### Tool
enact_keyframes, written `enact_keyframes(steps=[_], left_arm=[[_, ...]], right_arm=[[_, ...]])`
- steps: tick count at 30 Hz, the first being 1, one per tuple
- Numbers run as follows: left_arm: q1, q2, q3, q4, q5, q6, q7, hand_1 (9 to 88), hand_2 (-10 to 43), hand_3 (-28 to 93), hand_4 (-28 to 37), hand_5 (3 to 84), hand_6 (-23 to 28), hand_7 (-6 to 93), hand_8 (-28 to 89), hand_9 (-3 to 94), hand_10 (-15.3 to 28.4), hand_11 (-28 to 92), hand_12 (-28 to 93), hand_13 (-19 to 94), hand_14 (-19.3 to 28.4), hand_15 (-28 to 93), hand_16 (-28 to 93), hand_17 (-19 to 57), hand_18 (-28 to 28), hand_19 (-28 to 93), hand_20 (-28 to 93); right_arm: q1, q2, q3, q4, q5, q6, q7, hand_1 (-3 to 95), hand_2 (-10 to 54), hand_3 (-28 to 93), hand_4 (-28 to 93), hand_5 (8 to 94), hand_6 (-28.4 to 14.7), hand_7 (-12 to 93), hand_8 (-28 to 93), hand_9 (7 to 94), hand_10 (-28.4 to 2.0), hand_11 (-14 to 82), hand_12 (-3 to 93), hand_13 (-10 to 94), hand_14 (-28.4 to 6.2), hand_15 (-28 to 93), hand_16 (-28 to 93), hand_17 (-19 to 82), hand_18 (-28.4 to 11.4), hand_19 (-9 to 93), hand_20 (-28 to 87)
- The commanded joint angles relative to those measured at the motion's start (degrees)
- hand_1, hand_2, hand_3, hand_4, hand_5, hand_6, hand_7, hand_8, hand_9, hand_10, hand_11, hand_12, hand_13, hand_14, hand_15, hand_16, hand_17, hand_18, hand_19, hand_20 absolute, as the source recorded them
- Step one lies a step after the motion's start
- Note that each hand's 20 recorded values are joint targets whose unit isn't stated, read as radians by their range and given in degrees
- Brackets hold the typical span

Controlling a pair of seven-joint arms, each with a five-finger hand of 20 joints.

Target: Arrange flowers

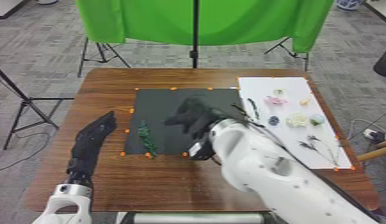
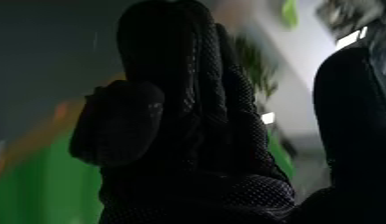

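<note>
In the head view my right hand (image 1: 196, 118) is over the middle of the black sheet (image 1: 172, 145), its fingers mostly straight. A green sprig (image 1: 146, 139) lies on that sheet's left part. My left hand (image 1: 93, 134) stays left of the sheet, fingers straight. On the white sheet (image 1: 265, 85) are a pink flower (image 1: 276, 100), a cream flower (image 1: 297, 120), a dark blue piece (image 1: 274, 120) and dark thin sprigs (image 1: 309, 146). In the right wrist view my right hand (image 2: 189, 115) has its thumb apart from the fingers; blurred dark leaves (image 2: 253, 62) show behind them.
Orange tape pieces (image 1: 128, 131) mark the sheets' edges on the brown wooden table (image 1: 105, 85). My right forearm crosses over the front right of the table, partly hiding the white sheet's lower left side. A green cloth (image 1: 145, 22) hangs beyond the far edge.
</note>
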Motion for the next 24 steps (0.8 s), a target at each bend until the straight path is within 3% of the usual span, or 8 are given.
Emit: enact_keyframes(steps=[1, 6, 10, 17, 24], left_arm=[[1.6, -0.64, -1.19, -0.73, 0.01, 0.66, -0.29, 24.9, -3.5, 66, -20.7, 42.8, 3.6, 6.1, -5, 36.5, 11.2, 9, 16, 29, 14.8, 8, 6, 2.3, 11.0, 1, 17], [2.0, -0.72, -1.52, -0.92, 0.03, 0.68, -0.67, 25.0, -3.5, 66, -20.6, 42.9, 3.8, 6.1, -5, 36.5, 11.1, 9, 16, 29, 14.7, 8, 6, 2.3, 11.0, 1, 17], [1.9, -0.71, -1.36, -0.95, 0.21, 0.61, -0.89, 25.0, -3.6, 66, -20.4, 43.0, 3.8, 6.1, -5, 36.6, 11.1, 9, 16, 29, 14.8, 9, 6, 2.4, 11.0, 1, 18], [1.4, -0.43, -1.37, -0.94, 0.82, 0.21, -0.91, 25.3, -3.5, 66, -20.3, 43.1, 3.8, 6.2, -5, 36.5, 11.2, 9, 16, 29, 14.9, 9, 6, 2.4, 11.0, 1, 18], [1.4, -0.47, -1.45, -0.91, 0.79, 0.12, -1.03, 25.3, -3.6, 66, -20.2, 43.2, 3.8, 6.4, -5, 36.5, 11.1, 9, 16, 29, 14.8, 8, 6, 2.4, 11.0, 1, 18]], right_arm=[[-22.7, 16.8, 30.2, -10.0, -13.0, 8.5, 2.6, 31.4, -6.2, 61, -9, 65.2, -5.6, 12, -4, 71.4, -18.6, 20.3, 24.8, 84, -8.5, 49, 30, 59, -12.2, 93, 35], [-40.7, 19.9, 49.2, -11.7, -17.7, 7.8, 5.6, 34.3, -9.5, 60, -12, 62.5, -5.8, 11, -4, 67.2, -18.4, 18.9, 24.9, 82, -8.7, 51, 29, 58, -12.9, 93, 37], [-47.8, 20.8, 55.4, -9.9, -18.3, 4.6, 6.0, 34.8, -9.5, 60, -16, 61.7, -5.7, 12, -4, 65.3, -17.8, 18.5, 25.1, 81, -8.4, 52, 29, 57, -13.1, 93, 38], [-50.3, 21.6, 55.6, -5.3, -16.1, -0.3, 5.8, 34.6, -9.5, 58, -20, 59.5, -5.7, 11, -4, 61.1, -17.8, 16.0, 24.6, 80, -8.5, 52, 29, 56, -13.6, 93, 39], [-51.2, 21.1, 53.6, -2.4, -15.0, 0.7, 5.5, 35.1, -9.5, 59, -26, 59.8, -5.6, 11, -4, 62.5, -17.4, 16.3, 24.2, 80, -8.1, 52, 28, 56, -13.1, 93, 39]])
